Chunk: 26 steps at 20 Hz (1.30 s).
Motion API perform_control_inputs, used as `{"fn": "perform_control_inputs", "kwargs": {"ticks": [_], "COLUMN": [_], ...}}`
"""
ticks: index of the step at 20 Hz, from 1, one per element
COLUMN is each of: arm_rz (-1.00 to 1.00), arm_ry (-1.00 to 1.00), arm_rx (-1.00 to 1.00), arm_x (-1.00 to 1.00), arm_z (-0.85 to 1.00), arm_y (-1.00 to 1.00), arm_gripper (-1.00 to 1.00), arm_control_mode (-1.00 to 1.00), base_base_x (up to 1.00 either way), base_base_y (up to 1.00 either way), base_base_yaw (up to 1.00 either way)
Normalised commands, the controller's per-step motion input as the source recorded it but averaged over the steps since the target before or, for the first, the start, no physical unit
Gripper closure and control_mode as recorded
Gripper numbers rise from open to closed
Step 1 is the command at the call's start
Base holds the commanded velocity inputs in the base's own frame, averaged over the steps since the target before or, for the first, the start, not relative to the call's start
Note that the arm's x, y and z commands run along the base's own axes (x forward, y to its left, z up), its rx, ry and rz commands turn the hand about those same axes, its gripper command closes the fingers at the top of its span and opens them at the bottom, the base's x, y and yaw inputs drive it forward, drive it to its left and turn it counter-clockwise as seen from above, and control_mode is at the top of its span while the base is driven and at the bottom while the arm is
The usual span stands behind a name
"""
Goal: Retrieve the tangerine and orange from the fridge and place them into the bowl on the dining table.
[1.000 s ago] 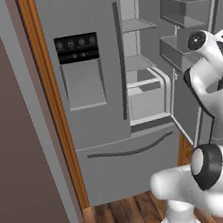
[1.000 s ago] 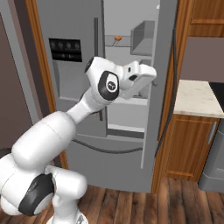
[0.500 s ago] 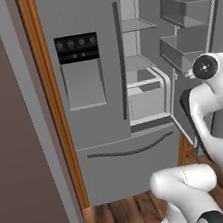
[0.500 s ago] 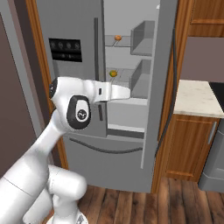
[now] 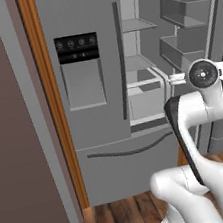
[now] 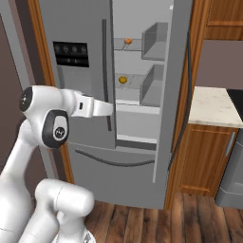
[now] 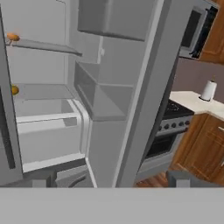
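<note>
Presently: fridge [image 6: 90, 118], grey, left door shut with black panel, right door swung wide. Upper shelf: small orange fruit [image 6: 128, 41] near the left door's edge. Shelf below: second orange-yellow fruit [image 6: 123, 80]; which is the tangerine cannot be told. Fingers [image 7: 109, 178] released, spread wide, empty, before the open compartment. Right: wooden cabinet [image 6: 206, 159] under a cream countertop.
</note>
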Motion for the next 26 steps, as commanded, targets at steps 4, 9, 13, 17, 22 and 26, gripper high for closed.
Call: {"fn": "perform_control_inputs", "kwargs": {"ticks": [4, 9, 13, 17, 22, 26], "arm_rz": [0.31, 0.39, 0.17, 0.01, -0.04, -0.01], "arm_ry": [0.05, 0.01, 0.0, 0.02, 0.01, 0.05], "arm_rx": [0.23, 0.14, 0.13, 0.13, 0.03, 0.0], "arm_x": [-0.01, 0.01, 0.31, 0.62, 0.64, 0.54], "arm_z": [0.16, 0.0, 0.01, 0.03, 0.0, 0.0], "arm_y": [0.67, 0.5, 0.16, 0.03, 0.25, 0.31], "arm_gripper": [-1.0, -1.0, -1.0, -1.0, -1.0, -1.0], "arm_control_mode": [-1.0, -1.0, -1.0, -1.0, -1.0, -1.0], "base_base_x": [0.0, 0.0, 0.0, 0.0, 0.0, 0.0], "base_base_y": [0.0, 0.0, 0.0, 0.0, 0.0, 0.0], "base_base_yaw": [0.0, 0.0, 0.0, 0.0, 0.0, 0.0]}}
